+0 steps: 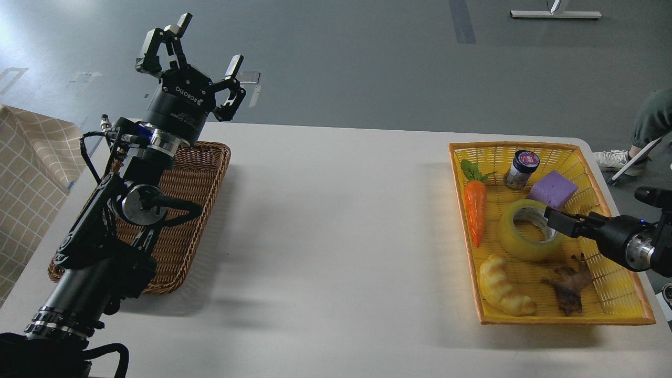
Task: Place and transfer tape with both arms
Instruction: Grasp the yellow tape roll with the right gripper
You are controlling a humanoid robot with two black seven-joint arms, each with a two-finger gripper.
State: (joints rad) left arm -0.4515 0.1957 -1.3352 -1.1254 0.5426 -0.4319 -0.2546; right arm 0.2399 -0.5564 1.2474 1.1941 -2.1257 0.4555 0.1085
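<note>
The tape (525,239), a translucent yellow roll with a grey-white printed core, lies flat in the middle of the yellow basket (614,304) at the right. My right gripper (554,221) reaches in from the right edge, its tip over the roll's right rim. It is seen dark and side-on, so its fingers cannot be told apart. My left gripper (207,42) is open and empty, raised high over the far end of the brown wicker basket (194,210) at the left.
In the yellow basket, a toy carrot (475,211), a small jar (521,169), a purple block (552,189), a yellow croissant toy (503,286) and a brown figure (569,286) surround the tape. A person's leg and shoe (619,156) are at the far right.
</note>
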